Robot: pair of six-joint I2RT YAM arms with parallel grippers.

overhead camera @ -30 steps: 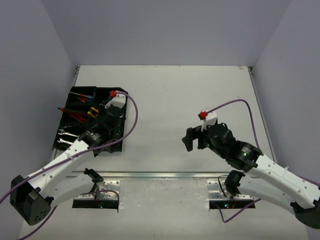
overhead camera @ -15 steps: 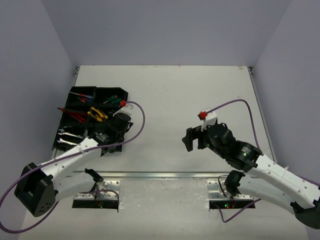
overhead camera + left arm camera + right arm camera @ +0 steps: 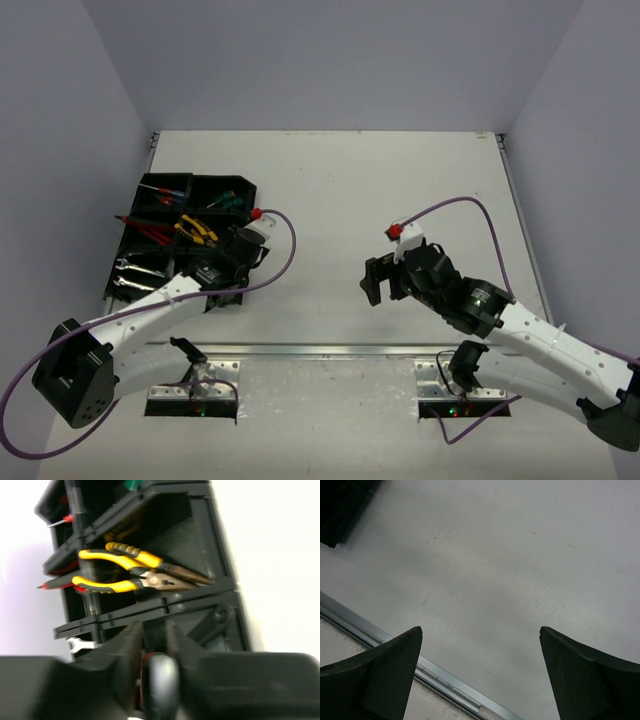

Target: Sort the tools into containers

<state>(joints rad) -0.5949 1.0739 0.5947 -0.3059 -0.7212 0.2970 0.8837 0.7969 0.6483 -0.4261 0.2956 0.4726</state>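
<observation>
The black organizer tray (image 3: 196, 178) lies at the table's left, its compartments being the containers. In them are yellow-handled pliers (image 3: 195, 229) (image 3: 125, 572), red screwdrivers (image 3: 160, 190), a green-handled screwdriver (image 3: 228, 200) and silver wrenches (image 3: 130, 275) (image 3: 79, 644). My left gripper (image 3: 228, 262) (image 3: 154, 630) hangs over the tray's near right compartment. Its jaws stand close on a rounded black-and-red tool handle (image 3: 160, 680), and the rest of that tool is hidden. Over bare table right of centre, my right gripper (image 3: 378, 280) (image 3: 480, 629) is wide open with nothing in it.
An aluminium rail (image 3: 330, 350) (image 3: 380, 640) runs across the near edge of the white table. Grey walls close in the left, far and right sides. A corner of the tray (image 3: 340, 510) shows at the top left of the right wrist view.
My left gripper has pulled back from the tray's middle toward its near right compartment, uncovering the pliers and green screwdriver. The right gripper has shifted slightly left.
</observation>
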